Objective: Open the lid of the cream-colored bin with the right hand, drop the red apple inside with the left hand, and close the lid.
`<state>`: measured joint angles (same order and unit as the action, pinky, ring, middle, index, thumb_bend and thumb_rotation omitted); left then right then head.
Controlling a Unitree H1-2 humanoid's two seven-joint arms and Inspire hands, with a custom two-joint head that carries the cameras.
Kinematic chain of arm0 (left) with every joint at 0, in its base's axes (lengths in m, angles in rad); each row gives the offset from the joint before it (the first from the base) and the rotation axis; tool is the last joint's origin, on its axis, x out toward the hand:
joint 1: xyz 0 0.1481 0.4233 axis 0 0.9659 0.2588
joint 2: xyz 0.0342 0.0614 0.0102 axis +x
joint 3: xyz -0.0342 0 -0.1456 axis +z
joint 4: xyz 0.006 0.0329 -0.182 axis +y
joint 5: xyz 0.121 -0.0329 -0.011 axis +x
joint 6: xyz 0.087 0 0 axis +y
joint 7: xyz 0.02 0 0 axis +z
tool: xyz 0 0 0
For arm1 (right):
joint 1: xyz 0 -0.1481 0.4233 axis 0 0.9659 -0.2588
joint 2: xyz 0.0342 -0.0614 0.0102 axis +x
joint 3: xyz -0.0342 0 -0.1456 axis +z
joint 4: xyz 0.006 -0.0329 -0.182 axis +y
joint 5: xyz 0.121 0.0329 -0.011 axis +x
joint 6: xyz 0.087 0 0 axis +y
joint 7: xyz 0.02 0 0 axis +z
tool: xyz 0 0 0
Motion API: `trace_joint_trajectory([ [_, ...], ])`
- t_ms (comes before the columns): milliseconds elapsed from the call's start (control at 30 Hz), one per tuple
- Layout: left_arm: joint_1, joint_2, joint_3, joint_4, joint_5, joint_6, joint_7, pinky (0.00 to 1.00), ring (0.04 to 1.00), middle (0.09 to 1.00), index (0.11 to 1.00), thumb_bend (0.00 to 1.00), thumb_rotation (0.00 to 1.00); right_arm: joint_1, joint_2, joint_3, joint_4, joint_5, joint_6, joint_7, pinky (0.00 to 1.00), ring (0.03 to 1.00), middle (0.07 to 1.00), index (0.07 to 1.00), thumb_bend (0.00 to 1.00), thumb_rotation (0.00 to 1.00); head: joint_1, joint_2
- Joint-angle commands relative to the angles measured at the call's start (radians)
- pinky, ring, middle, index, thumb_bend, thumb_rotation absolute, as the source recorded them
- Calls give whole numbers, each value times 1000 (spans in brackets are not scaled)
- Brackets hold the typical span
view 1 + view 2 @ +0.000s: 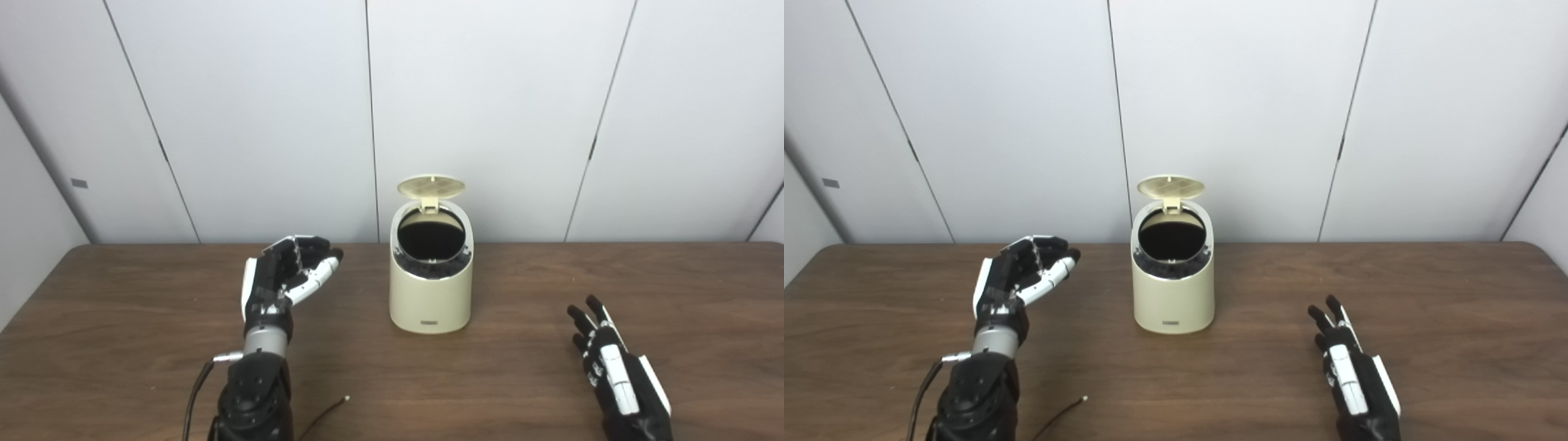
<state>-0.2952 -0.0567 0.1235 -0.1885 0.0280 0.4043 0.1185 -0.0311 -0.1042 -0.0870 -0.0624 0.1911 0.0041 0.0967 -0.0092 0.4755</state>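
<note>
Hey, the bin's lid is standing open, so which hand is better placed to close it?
Probably the right hand, which the task assigns to the lid. It is held low and empty over the table, right of the bin. The left hand is raised nearer the bin, also empty. No apple is visible.

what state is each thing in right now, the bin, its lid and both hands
cream-colored bin: upright on the table, mouth uncovered, inside dark, contents not visible
lid: flipped up and back on its hinge, open
left hand: raised left of the bin, fingers curled, holding nothing visible
right hand: low over the table right of the bin, fingers apart, empty
red apple: not in view
</note>
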Motion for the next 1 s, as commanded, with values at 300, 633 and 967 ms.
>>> trace_joint_trajectory([
  [300, 150, 98, 12, -38, -199, -164, -175, 931, 961, 981, 973, 579, 563, -144, -68, 3, -45, -12, 13, 30, 1000, 1000, 961, 984, 670, 867, 2, 5],
  [633, 259, 136, -37, -51, -162, -240, -193, 1000, 1000, 1000, 1000, 611, 922, -345, -113, 41, -52, -148, 100, 12, 982, 984, 959, 915, 695, 932, -3, 15],
  [967, 315, 120, -10, -16, -157, -282, -174, 1000, 1000, 1000, 1000, 609, 943, -578, -135, 115, -89, -202, 396, 55, 993, 993, 953, 878, 654, 891, -11, 27],
])
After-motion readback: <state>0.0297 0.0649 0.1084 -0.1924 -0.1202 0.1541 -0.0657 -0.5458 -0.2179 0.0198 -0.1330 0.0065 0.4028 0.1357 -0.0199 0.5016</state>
